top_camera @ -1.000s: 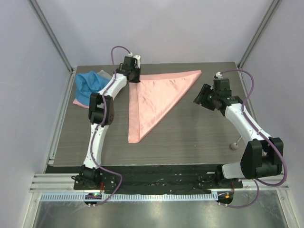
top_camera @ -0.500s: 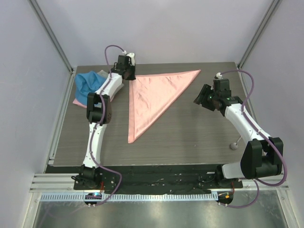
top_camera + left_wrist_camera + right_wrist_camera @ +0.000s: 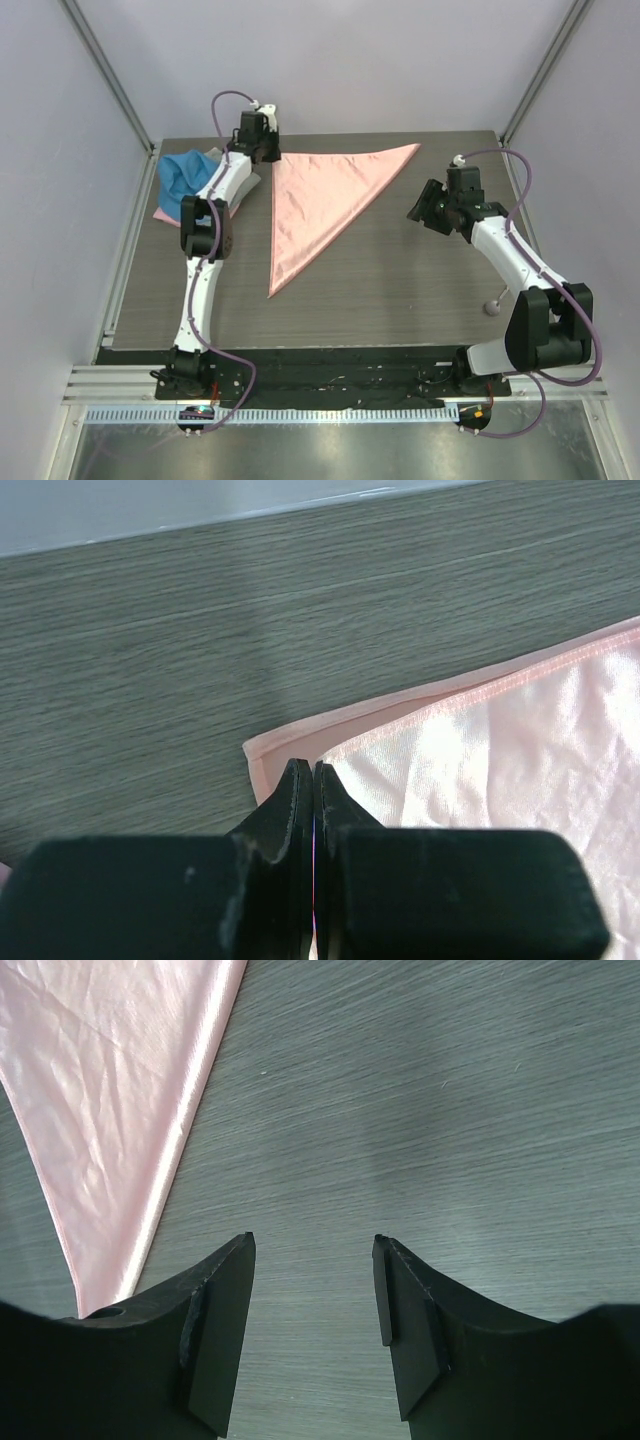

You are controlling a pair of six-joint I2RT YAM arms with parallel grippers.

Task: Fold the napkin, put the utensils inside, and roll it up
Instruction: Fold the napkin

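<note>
1. Where the salmon-pink satin napkin [image 3: 315,195] lies on the dark wood-grain table [image 3: 400,290], it is folded into a triangle. 1 long edge runs along its far side, 1 point reaches right and 1 narrow point reaches toward the arm bases.
2. At the napkin's far-left corner, the left gripper [image 3: 268,158] has its fingers pressed tight together, pinching the corner of the cloth's upper layer.
3. Seen from the left wrist, 2 layers show at that corner. The lower hemmed layer sticks out a little past the upper one and lies flat on the wood.
4. Just right of the napkin's right-hand point, the right gripper [image 3: 312,1245] hangs above bare table. Its fingers stand apart with nothing between them, and it does not touch the cloth.
5. From the right wrist, the napkin's shiny slanting edge fills the upper left, clear of both fingers.
6. Well to the right of the napkin's near point lies the spoon [image 3: 492,307], beside the right arm's lower link. Its handle is too thin to make out clearly.
7. Left of the napkin's far-left corner, past the left arm, a blue cloth [image 3: 185,175] sits bunched up. A grey cloth [image 3: 214,154] peeks out at its far side and a small pink cloth [image 3: 166,214] shows under its near side.
</note>
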